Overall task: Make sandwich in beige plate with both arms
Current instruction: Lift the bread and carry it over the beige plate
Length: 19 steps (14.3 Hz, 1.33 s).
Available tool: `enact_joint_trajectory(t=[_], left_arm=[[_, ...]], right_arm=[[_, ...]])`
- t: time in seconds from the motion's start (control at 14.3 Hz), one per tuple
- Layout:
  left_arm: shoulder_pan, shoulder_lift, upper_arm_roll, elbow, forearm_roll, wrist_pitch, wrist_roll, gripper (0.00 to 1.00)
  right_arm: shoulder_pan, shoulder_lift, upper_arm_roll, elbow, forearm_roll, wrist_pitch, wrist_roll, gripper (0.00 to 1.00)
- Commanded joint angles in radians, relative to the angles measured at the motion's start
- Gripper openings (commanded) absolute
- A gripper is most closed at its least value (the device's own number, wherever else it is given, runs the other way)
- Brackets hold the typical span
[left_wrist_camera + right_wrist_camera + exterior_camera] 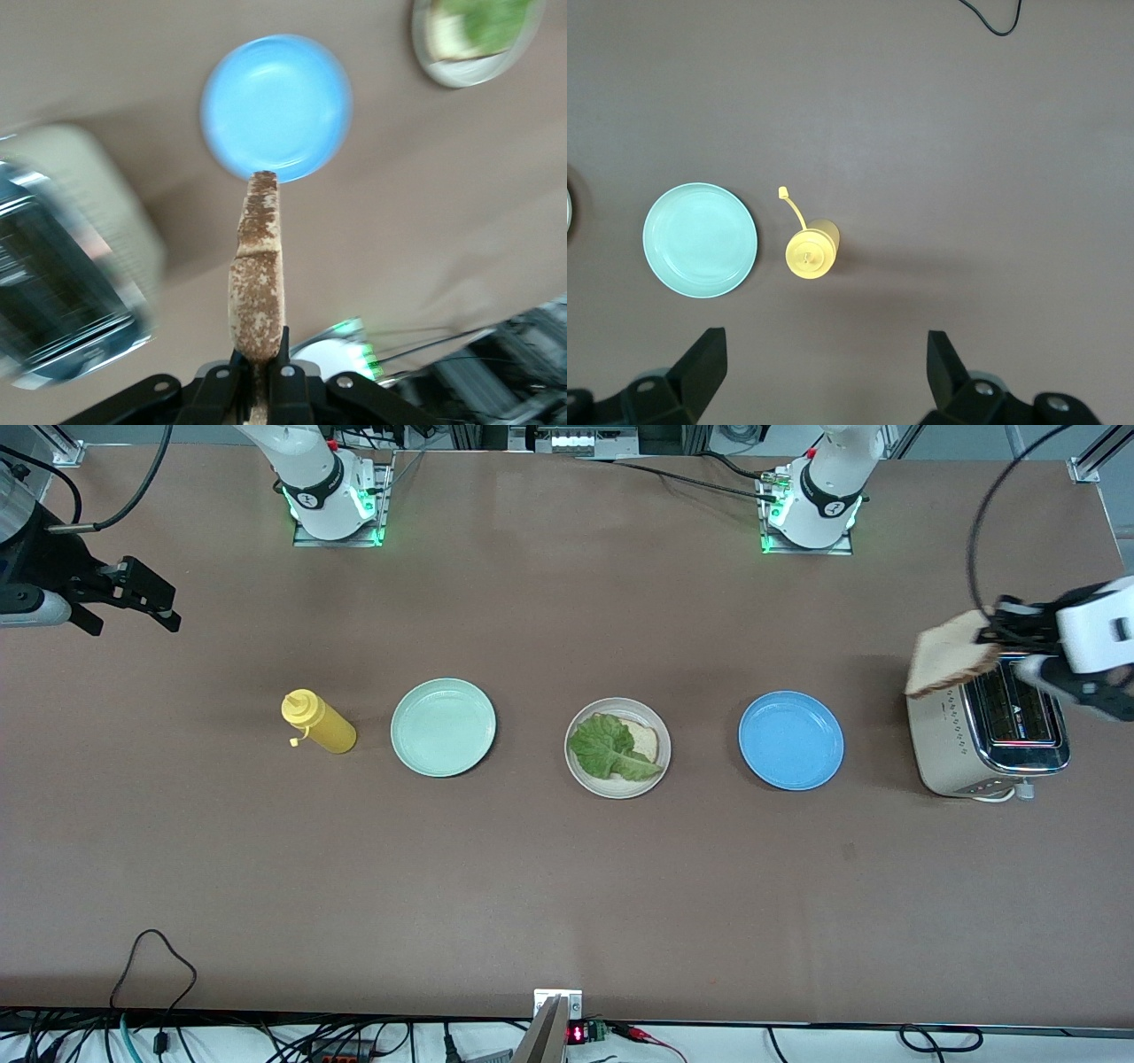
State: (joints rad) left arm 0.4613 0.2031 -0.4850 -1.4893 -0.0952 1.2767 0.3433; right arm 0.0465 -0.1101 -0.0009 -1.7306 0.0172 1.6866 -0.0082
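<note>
The beige plate (617,747) sits mid-table, between the blue plate (791,740) toward the left arm's end and the mint-green plate (443,727) toward the right arm's end. In it lies one bread slice (644,739), mostly covered by a ruffled lettuce leaf (609,747). The blue and mint-green plates hold nothing. A yellow squeeze bottle (319,723) stands just beside the mint-green plate, on the side toward the right arm's end. A silver toaster (988,733) stands at the left arm's end of the table. The left gripper (999,634) is over the toaster, its fingers (285,381) clamped on the edge of a second bread slice (951,662) held up in the air. The right gripper (133,602) waits over bare table at the right arm's end, its fingers (702,365) spread wide apart, holding nothing.
</note>
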Motion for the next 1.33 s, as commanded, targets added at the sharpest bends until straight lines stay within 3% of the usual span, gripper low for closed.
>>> enact_joint_trajectory(t=[0.0,0.21,0.42,0.56,0.77,0.98,1.26], left_arm=[[-0.048,0.085,-0.027,0.018,-0.180,-0.005,-0.148,0.00],[-0.133,0.209,-0.027,0.015,-0.406,0.042,-0.191,0.00],[-0.228,0.284,-0.029,0.001,-0.519,0.221,-0.175,0.00],[-0.283,0.315,-0.029,-0.057,-0.595,0.399,-0.143,0.00],[-0.306,0.383,-0.029,-0.127,-0.673,0.587,0.067,0.00],[-0.314,0.470,-0.029,-0.128,-0.687,0.618,0.199,0.00],[-0.308,0.535,-0.027,-0.219,-0.908,0.688,0.460,0.00]], right_arm=[[0.000,0.012,-0.007,0.019,-0.005,-0.018,-0.022,1.00],[0.000,0.026,-0.007,0.022,-0.005,-0.010,-0.013,1.00],[-0.028,0.035,-0.007,0.055,-0.003,-0.007,-0.015,1.00],[-0.043,0.035,-0.007,0.069,-0.005,-0.016,-0.016,1.00],[-0.043,0.038,-0.007,0.069,-0.005,-0.018,-0.013,1.00],[-0.045,0.040,-0.007,0.068,-0.005,-0.016,-0.012,1.00],[-0.043,0.040,-0.005,0.071,-0.005,-0.010,-0.013,1.00]])
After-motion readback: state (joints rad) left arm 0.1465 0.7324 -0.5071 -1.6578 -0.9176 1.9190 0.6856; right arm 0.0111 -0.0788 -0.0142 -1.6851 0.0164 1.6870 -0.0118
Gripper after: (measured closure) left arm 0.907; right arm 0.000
